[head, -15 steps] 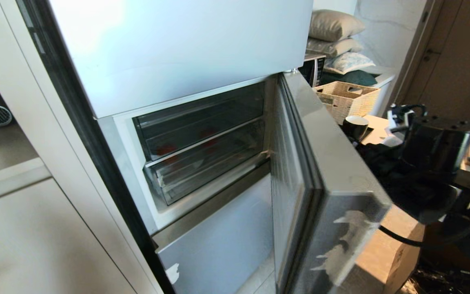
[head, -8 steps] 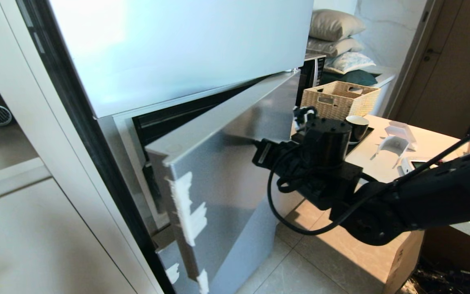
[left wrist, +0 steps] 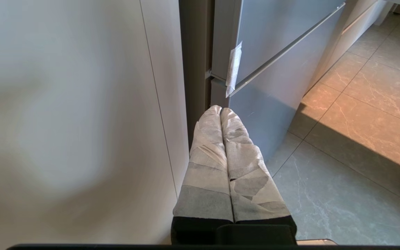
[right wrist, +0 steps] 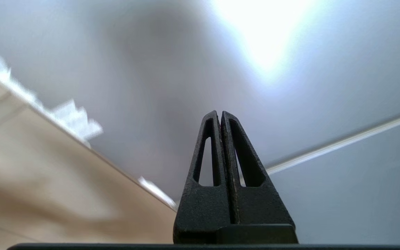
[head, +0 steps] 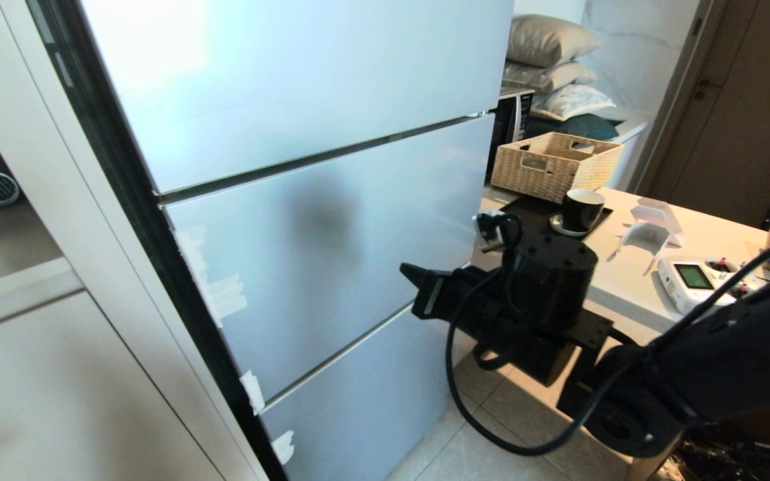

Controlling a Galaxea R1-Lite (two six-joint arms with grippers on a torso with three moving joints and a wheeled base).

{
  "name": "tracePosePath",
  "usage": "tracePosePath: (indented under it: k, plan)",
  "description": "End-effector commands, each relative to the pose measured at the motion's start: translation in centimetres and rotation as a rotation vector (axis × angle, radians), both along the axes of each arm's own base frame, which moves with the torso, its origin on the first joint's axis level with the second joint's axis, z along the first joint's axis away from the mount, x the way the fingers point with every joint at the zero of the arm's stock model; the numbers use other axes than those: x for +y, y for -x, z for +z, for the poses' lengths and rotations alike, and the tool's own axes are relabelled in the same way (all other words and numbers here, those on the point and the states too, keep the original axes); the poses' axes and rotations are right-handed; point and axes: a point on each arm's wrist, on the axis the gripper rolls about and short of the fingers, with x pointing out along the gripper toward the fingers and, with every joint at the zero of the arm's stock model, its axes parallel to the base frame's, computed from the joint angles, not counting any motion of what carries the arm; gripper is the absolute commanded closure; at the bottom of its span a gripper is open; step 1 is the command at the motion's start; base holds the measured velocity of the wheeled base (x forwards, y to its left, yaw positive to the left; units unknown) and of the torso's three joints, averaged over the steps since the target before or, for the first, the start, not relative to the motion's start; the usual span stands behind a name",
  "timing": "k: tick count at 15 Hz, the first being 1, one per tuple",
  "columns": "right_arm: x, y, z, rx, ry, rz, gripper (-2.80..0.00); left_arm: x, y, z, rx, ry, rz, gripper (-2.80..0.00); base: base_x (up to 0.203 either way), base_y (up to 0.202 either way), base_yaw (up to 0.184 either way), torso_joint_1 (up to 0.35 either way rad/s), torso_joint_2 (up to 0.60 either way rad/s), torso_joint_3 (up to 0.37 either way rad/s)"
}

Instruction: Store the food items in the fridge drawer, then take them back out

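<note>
Currently the middle fridge door (head: 331, 247) sits flush between the upper panel (head: 291, 80) and the lower panel (head: 365, 394); no gap shows along its edges, so the fridge drawer and the food items are hidden behind it and neither can be located from any view. The right gripper (head: 415, 275) hangs just in front of the right part of that door, its black fingers (right wrist: 221, 139) pressed together with nothing between them; whether the tips touch the panel cannot be told. The left gripper (left wrist: 221, 111) is parked low beside the fridge's left edge, near the pale cabinet side (left wrist: 82, 104); its taped fingers are likewise together and empty.

Step in hand, as a judgement: the door stands closed at the join between storing and retrieving; the storage half appears complete only if the fruit lies inside, which the views do not confirm.

Next move, as a judgement: reopen the middle door; this calls for a purchase on its free left edge, near the white tape strips (head: 224, 294); keep the trailing cable (head: 465, 394) clear of the door's swing.
</note>
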Motion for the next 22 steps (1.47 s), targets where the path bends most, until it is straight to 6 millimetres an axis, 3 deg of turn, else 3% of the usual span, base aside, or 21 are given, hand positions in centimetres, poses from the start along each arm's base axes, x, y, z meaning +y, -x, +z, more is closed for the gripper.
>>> tracePosePath:
  k: [1,5,8,11,13,15,18,22]
  plan:
    - [-2.9,3.3,1.9,-0.056,0.003,-0.002,0.0,0.0,0.0,0.0,0.0,0.001,0.002,0.0,0.0,0.0,0.0,0.0,0.0,0.0]
    - [-9.6,10.6,4.9,-0.214,0.027,-0.079,0.0,0.0,0.0,0.0,0.0,0.001,0.001,0.0,0.0,0.0,0.0,0.0,0.0,0.0]
    - [-14.6,15.1,3.4,-0.228,0.121,-0.27,0.0,0.0,0.0,0.0,0.0,0.0,0.0,0.0,0.0,0.0,0.0,0.0,0.0,0.0]
    - [-19.7,17.9,1.6,-0.131,0.277,-0.404,0.0,0.0,0.0,0.0,0.001,0.0,0.0,0.0,0.0,0.0,0.0,0.0,0.0,0.0]
    - [-22.7,21.8,0.6,-0.101,0.361,-0.463,0.0,0.0,0.0,0.0,0.001,0.001,0.001,0.0,0.0,0.0,0.0,0.0,0.0,0.0]
    - [-24.2,25.9,-2.1,-0.126,0.439,-0.522,0.0,0.0,0.0,0.0,0.001,0.0,0.0,0.0,0.0,0.0,0.0,0.0,0.0,0.0]
    - [-24.6,29.5,-5.9,-0.23,0.489,-0.614,0.0,0.0,0.0,0.0,0.0,0.001,0.0,0.0,0.0,0.0,0.0,0.0,0.0,0.0]
    - [-24.4,29.9,-8.6,-0.176,0.549,-0.64,0.0,0.0,0.0,0.0,0.0,0.001,0.001,0.0,0.0,0.0,0.0,0.0,0.0,0.0]
